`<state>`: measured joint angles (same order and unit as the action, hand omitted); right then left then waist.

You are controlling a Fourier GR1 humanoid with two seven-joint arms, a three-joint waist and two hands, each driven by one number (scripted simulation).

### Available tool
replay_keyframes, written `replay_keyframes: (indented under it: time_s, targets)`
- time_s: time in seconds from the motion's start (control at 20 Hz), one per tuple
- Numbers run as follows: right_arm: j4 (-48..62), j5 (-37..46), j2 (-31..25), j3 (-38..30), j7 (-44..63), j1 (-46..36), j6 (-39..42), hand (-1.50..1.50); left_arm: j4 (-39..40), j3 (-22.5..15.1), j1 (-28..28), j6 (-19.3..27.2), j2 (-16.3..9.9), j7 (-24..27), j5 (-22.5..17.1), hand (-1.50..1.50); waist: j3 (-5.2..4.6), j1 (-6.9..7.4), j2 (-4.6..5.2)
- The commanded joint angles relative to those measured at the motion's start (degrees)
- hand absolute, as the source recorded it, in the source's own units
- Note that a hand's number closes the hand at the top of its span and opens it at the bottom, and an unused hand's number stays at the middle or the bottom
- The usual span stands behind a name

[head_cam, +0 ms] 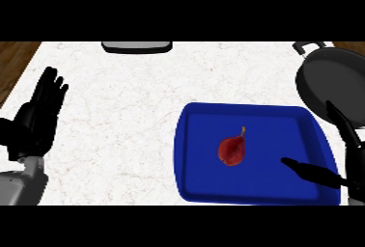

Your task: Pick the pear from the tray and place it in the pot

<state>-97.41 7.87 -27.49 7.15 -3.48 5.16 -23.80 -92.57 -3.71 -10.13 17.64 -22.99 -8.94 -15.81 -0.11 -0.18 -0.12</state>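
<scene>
A dark red pear (232, 149) with a short stem lies near the middle of the blue tray (196, 144). The dark pot (329, 82) stands at the right edge of the counter, just beyond the tray's far right corner. My right hand (324, 174) comes in from the lower right, open, its thumb over the tray's near right part and its fingers rising along the tray's right rim; it stays apart from the pear. My left hand (37, 116) rests open at the left edge, fingers up.
A grey-topped, dark-rimmed object (137, 46) sits at the counter's far edge, left of centre. White marbled counter stretches between my left hand and the tray. Wooden floor shows at the far left corner.
</scene>
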Motion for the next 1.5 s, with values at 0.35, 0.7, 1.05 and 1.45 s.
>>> replay_keyframes:
  time_s: [0.35,0.7,1.05,1.45]
  targets:
    - [-8.99,7.24,-9.83,14.15,39.32,-11.40,20.68,-1.50,-1.25,-0.87,-1.86,-0.29,0.18,-2.61,0.96,0.00,-0.14,1.83,0.08]
    - [-2.97,7.30,0.85,18.47,53.38,-24.31,28.48,-1.50,2.57,0.80,-3.12,-0.25,2.21,-1.20,2.47,0.00,0.07,0.73,0.22]
    - [4.40,14.89,9.19,18.14,47.22,-20.61,27.47,-1.50,-1.10,2.16,0.59,-3.15,4.23,-1.18,4.06,0.00,0.12,0.41,0.11]
    - [6.84,21.02,12.57,18.17,54.76,-22.05,31.96,-1.50,2.58,4.34,-4.74,-2.57,5.80,-2.76,6.65,0.00,0.11,0.16,0.12]
